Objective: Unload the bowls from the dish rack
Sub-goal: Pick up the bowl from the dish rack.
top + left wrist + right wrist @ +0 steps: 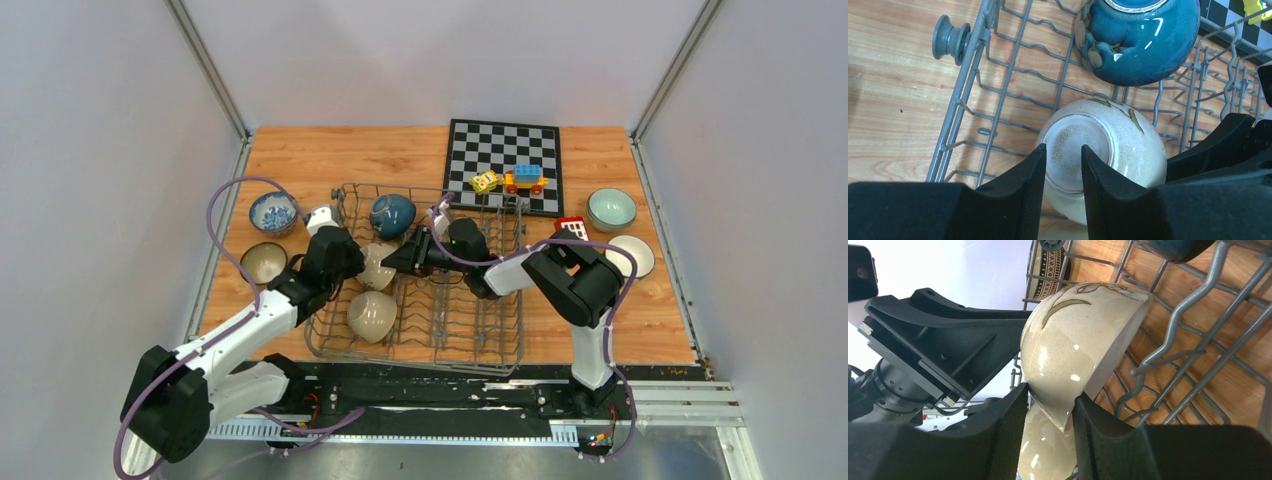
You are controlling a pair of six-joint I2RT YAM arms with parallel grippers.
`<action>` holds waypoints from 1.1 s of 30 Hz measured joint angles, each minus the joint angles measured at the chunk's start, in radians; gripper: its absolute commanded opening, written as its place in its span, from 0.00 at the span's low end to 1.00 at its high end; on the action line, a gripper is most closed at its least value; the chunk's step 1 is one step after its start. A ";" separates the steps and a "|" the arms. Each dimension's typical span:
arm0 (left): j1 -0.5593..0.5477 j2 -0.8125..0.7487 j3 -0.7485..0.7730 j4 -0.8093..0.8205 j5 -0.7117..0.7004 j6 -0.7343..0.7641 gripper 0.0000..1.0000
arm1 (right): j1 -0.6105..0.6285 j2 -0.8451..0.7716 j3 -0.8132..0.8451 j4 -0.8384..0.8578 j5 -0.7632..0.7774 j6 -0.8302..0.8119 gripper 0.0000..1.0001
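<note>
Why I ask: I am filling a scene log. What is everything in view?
grey metal wire dish rack: one, centre of the wooden table.
beige ceramic bowls: two, rack's left part; one between the grippers, one nearer.
dark teal-blue glazed bowl: one, rack's far-left corner.
blue-and-white patterned bowl: one, left of rack.
brown-striped bowl: one, just nearer.
pale celadon green bowl: one, table's right side.
white bowl: one, just nearer.
black-and-white chessboard: one, behind rack.
toy blocks: three; yellow and orange-blue on chessboard, red-white beside rack.
left gripper: black, over farther beige bowl's base.
right gripper: black, closing on that bowl's rim.
</note>
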 measured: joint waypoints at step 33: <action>0.006 -0.082 -0.034 -0.063 -0.057 -0.018 0.32 | 0.007 0.121 0.103 0.179 -0.104 0.127 0.00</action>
